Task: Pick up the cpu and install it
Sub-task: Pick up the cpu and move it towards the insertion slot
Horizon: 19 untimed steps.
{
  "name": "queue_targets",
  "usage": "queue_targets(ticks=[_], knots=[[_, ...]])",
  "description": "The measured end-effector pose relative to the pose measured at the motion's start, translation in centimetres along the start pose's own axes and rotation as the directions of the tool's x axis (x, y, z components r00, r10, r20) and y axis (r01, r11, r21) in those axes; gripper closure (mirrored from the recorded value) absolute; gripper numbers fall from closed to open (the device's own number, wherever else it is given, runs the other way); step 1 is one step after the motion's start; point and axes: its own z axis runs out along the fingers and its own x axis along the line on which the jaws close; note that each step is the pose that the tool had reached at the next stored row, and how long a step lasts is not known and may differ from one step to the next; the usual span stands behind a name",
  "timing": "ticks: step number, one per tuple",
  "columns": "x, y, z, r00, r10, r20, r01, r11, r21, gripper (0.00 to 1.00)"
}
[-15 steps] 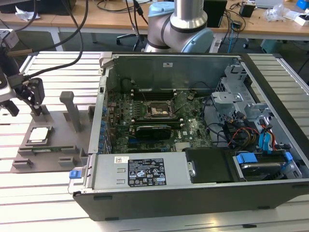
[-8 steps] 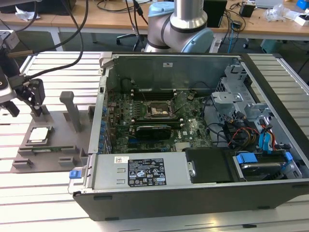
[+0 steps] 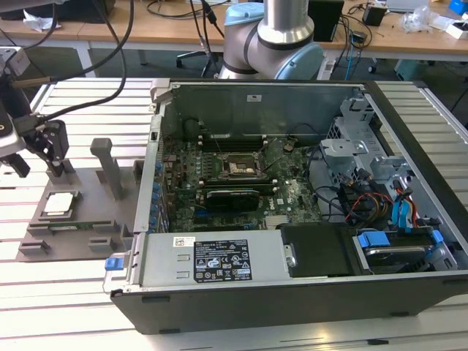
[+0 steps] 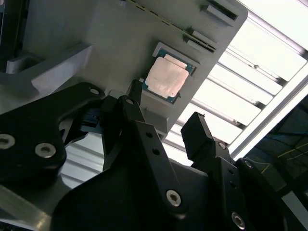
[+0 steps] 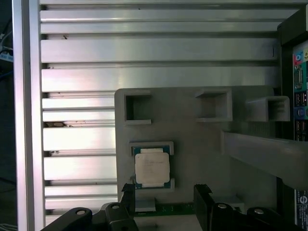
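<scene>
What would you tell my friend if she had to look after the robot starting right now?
Gripper: open and holding nothing. It hovers over the grey fixture tray, near the CPU but not touching it.
CPU: lies flat in its recess on the tray, metal top up, at the exterior view's left, outside the open computer case.
Motherboard socket: inside the case, with no gripper near it.
Done: the gripper has been brought to the tray.
Left: the CPU is not yet picked up and not yet installed in the socket.
</scene>
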Motion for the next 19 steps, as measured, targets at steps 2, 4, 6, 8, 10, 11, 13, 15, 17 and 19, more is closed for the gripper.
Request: queue_targets(ticks=[2, 4, 6, 8, 10, 11, 13, 15, 17, 19], knots=[[0.0, 0.0, 0.06, 1.0, 0.0, 0.0, 0.0, 1.0, 0.0, 0.4], [0.0, 0.0, 0.1, 1.0, 0.0, 0.0, 0.0, 1.0, 0.0001, 0.4], [0.0, 0.0, 0.15, 1.0, 0.0, 0.0, 0.0, 1.0, 0.0, 0.4], [0.01, 0.0, 0.2, 1.0, 0.0, 0.0, 0.0, 1.0, 0.0, 0.4], [0.01, 0.0, 0.25, 1.0, 0.0, 0.0, 0.0, 1.0, 0.0, 0.4], [0.01, 0.0, 0.26, 1.0, 0.0, 0.0, 0.0, 1.0, 0.0, 0.4], [0.01, 0.0, 0.29, 1.0, 0.0, 0.0, 0.0, 1.0, 0.0, 0.4], [0.01, 0.0, 0.32, 1.0, 0.0, 0.0, 0.0, 1.0, 0.0, 0.4], [0.01, 0.0, 0.44, 1.0, 0.0, 0.0004, 0.0, 1.0, -0.0002, 0.4], [0.02, 0.0, 0.61, 1.0, 0.0, 0.0001, 0.0, 1.0, 0.0004, 0.4]])
